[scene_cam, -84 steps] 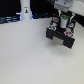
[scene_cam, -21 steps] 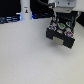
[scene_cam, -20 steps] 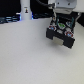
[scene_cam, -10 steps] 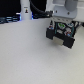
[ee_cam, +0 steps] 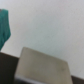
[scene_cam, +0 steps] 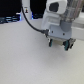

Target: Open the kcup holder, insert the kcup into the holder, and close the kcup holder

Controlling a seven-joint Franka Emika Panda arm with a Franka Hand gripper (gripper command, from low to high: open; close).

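Note:
In the exterior view my gripper (scene_cam: 59, 46) hangs low over the white table at the exterior view's right. Its teal fingertips (scene_cam: 50, 44) stand apart with nothing seen between them, so it looks open. The black kcup holder does not show clearly in the exterior view; the arm covers that spot. In the wrist view a pale flat slab (ee_cam: 42, 67) with a dark patch (ee_cam: 7, 67) beside it lies close below the camera; I cannot tell if it belongs to the holder. One teal finger (ee_cam: 4, 25) shows at the edge. The kcup is out of view.
The white table (scene_cam: 25, 60) spreads across the exterior view's left and front. A black cable (scene_cam: 34, 25) runs from the back to the wrist. Dark equipment (scene_cam: 12, 17) stands along the back edge at the exterior view's left.
The arm has come down and slightly forward in the exterior view, so the gripper now sits lower and covers the dark object it hovered over before.

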